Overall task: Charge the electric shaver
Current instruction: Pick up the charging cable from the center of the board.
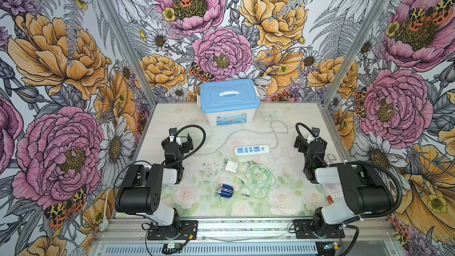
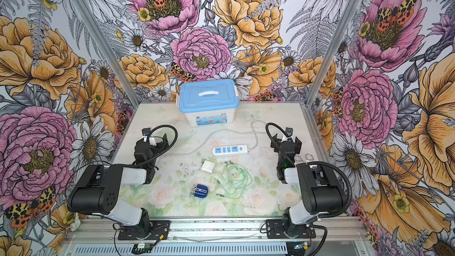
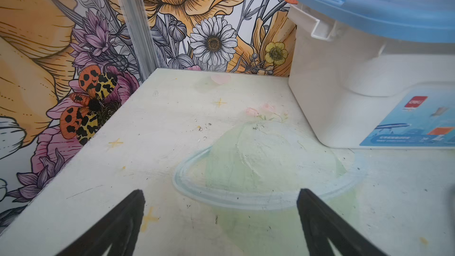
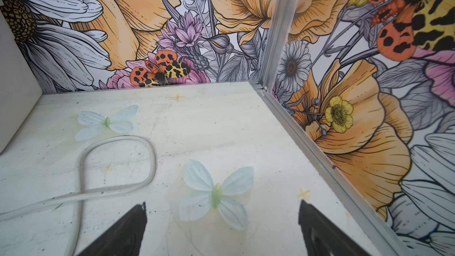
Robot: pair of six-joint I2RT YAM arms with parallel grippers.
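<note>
The electric shaver [image 1: 225, 190] [image 2: 200, 191], a stubby dark-blue body with silver heads, lies on its side near the table's front middle in both top views. Neither wrist view shows it. A white charger block [image 1: 232, 166] sits just behind it, beside a tangled green cable [image 1: 258, 178]. Further back lies a white power strip [image 1: 251, 149] with blue sockets. My left gripper [image 1: 181, 137] [image 3: 220, 190] is open over bare table at the left. At the right, my right gripper [image 1: 310, 136] [image 4: 222, 201] hangs open too. Both are empty and well behind the shaver.
A white storage box with a blue lid [image 1: 230, 99] [image 3: 369, 70] stands at the back middle. The power strip's pale cord [image 4: 115, 144] loops across the table between box and right gripper. Flowered walls with metal posts [image 4: 275, 45] close in three sides.
</note>
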